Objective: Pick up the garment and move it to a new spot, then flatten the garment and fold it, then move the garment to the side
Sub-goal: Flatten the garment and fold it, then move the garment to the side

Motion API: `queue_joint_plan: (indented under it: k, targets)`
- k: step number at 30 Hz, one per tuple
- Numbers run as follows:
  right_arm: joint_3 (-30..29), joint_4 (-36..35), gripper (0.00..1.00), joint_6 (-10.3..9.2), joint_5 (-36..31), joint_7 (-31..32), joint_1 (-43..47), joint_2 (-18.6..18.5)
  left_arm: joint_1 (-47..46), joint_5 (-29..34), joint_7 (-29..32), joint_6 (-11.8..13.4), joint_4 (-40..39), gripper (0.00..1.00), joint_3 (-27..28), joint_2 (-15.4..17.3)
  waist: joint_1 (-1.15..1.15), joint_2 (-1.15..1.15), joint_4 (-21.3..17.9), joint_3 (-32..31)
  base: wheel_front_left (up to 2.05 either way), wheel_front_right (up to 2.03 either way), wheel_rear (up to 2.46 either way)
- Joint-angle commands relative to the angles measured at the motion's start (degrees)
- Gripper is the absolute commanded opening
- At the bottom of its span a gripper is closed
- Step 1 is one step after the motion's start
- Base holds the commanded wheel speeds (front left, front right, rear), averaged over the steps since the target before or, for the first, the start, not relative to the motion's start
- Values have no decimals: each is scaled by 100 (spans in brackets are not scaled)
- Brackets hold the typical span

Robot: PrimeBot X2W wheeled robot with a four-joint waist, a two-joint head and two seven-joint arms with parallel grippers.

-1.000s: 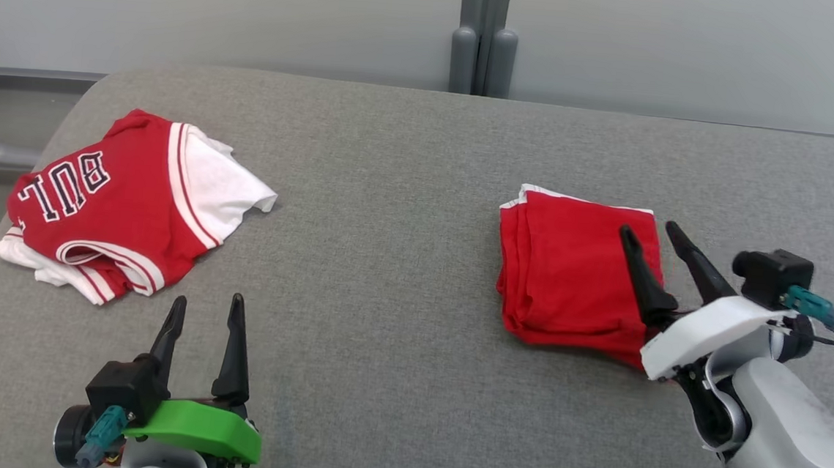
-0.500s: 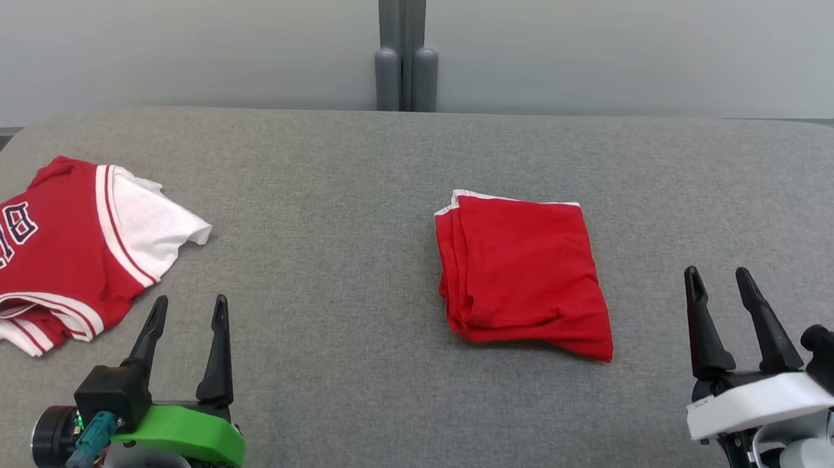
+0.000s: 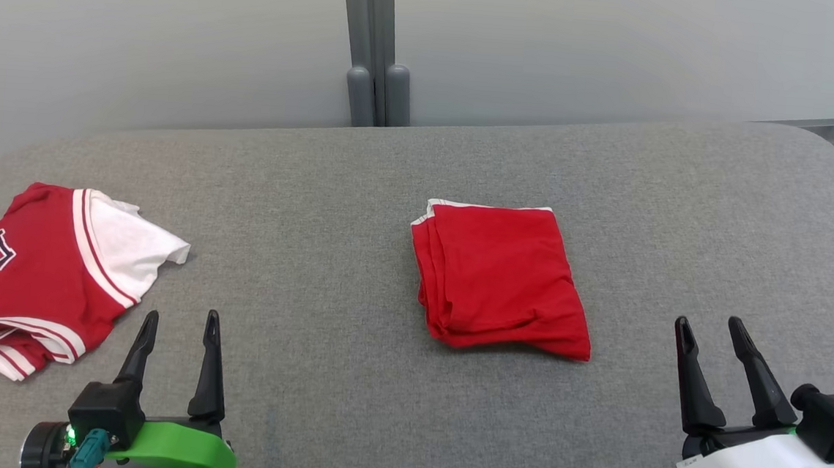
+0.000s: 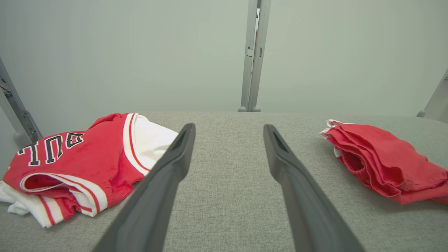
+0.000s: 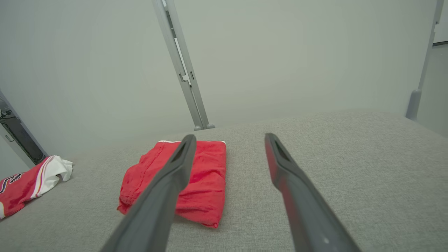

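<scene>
The lettered jersey (image 3: 40, 274) lies crumpled just outside my left gripper (image 3: 183, 314), which hovers spread and empty. The folded red garment (image 3: 498, 280) rests ahead, between both grippers. My right gripper (image 3: 709, 323), spread and empty, has pulled back off it, so I judge that fold is finished and set down.

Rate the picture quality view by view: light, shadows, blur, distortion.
Head view: soft even light, sharp, no glare; the folded red garment casts only a thin shadow along its near edge. Left wrist view: wide-angle stretch makes the left gripper loom, its base soft. Right wrist view: the grey post leans with the camera's tilt; the table weave looks crisp.
</scene>
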Motion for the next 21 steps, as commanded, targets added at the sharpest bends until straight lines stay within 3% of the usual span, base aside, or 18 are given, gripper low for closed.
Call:
queue_joint_plan:
  k: [1, 21]
  targets:
    - [-34, -52, 100, -7, -73, -18, 105, 44, 75, 82, -1, -27, -31, 100, 46, 25, 0, 0, 7, -18, 0, 0, 0]
    - [-99, 46, 100, -7, -278, -18, 275, 181, 245, 238, -1, -113, 36, 100, 298, 27, 0, 0, 97, -39, 0, 0, 0]
